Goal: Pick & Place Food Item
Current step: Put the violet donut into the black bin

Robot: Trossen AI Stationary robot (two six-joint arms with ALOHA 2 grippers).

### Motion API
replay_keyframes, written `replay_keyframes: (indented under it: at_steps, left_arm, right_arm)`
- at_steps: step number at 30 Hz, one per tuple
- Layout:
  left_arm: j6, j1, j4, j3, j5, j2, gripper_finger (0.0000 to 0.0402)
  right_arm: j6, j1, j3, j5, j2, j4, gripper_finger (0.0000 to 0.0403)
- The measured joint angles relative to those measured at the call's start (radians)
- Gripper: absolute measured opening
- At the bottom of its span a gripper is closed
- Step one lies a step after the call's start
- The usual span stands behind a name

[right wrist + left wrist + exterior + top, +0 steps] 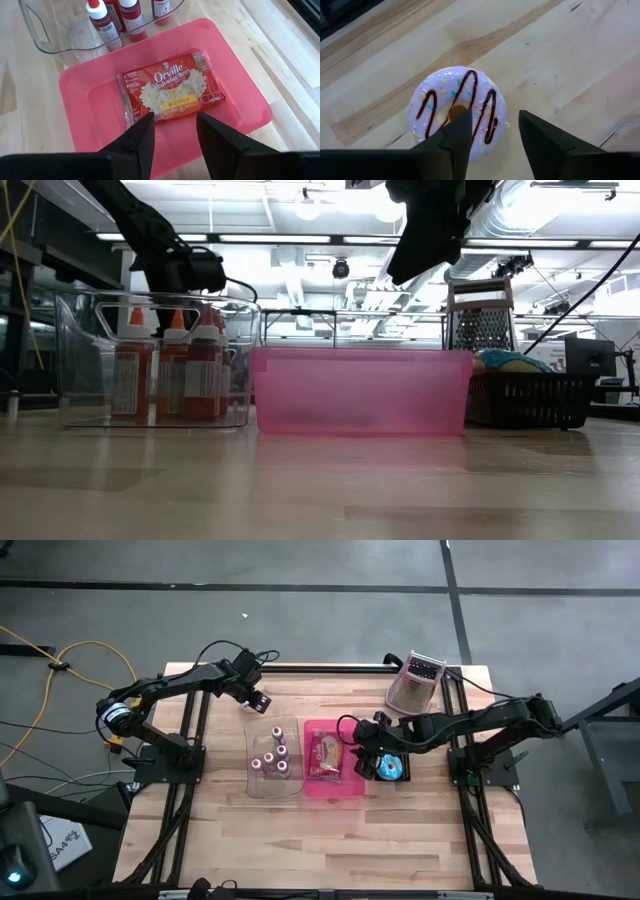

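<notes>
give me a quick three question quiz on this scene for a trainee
1. True or false: the popcorn bag lies inside the pink bin.
2. Which is under the left gripper? A. cheese grater B. frosted donut C. sauce bottle
3. Fill in: the red sauce bottles stand in the ____ plastic bin.

Key
1. True; the right gripper hangs over it, jaws apart and empty.
2. B; the jaws are apart above the donut on the bare table.
3. clear
</notes>
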Motion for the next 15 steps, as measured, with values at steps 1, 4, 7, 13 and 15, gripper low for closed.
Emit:
replay_keyframes:
  at_steps: [1,4,7,13,15]
  left_arm:
    - [0.0,0.0,-0.002,0.0,0.0,0.0,0.0162]
    - [-0.012,0.0,-0.013,0.0,0.0,0.0,0.0189]
    - [-0.042,0.0,-0.03,0.0,0.0,0.0,0.0206]
    - [-0.061,0.0,-0.041,0.0,0.0,0.038,0.0212]
    - [-0.057,0.0,-0.041,0.0,-0.001,0.061,0.0212]
  right_arm:
    - [0.0,0.0,0.0,0.0,0.0,0.0,0.0133]
    - [-0.001,0.0,0.0,-0.001,0.0,0.0,0.0133]
    - [-0.005,0.0,0.0,-0.001,0.0,0.0,0.0133]
    - [-0.006,0.0,0.0,-0.002,0.0,0.0,0.0133]
    - [-0.006,0.0,0.0,-0.002,0.0,0.0,0.0133]
